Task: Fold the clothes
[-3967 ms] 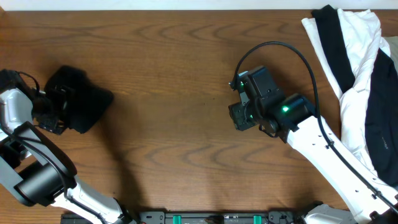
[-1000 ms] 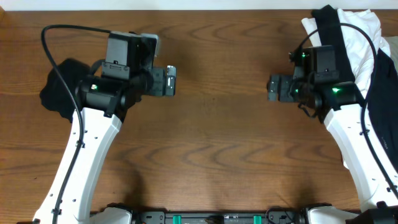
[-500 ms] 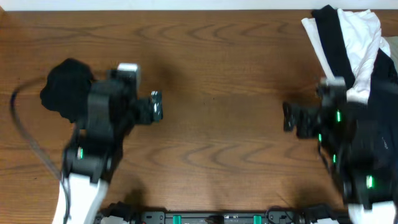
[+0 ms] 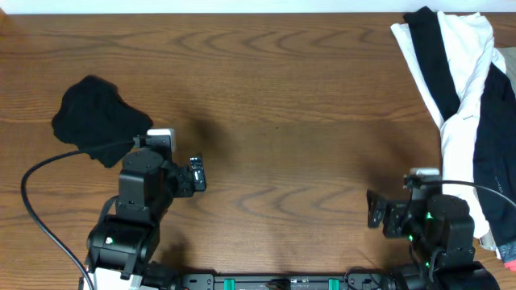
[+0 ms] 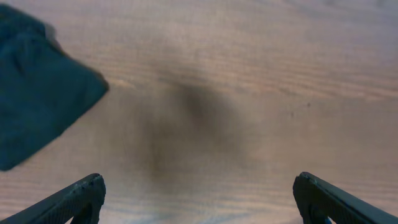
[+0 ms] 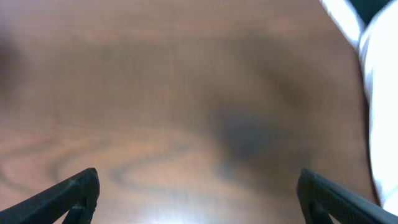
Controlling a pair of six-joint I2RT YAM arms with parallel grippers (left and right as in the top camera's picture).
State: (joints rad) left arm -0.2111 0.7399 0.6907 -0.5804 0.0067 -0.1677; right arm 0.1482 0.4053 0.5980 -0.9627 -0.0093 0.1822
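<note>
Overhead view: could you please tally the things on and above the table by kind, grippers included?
Black bundled garment: 1
Heap of black and white clothes: 1
Grippers: 2, the left gripper and the right gripper, both open
Total: 4

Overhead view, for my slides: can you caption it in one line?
Left pincer and right pincer open and empty near the table edge; black shirt lies left, black-and-white clothes pile right.
</note>
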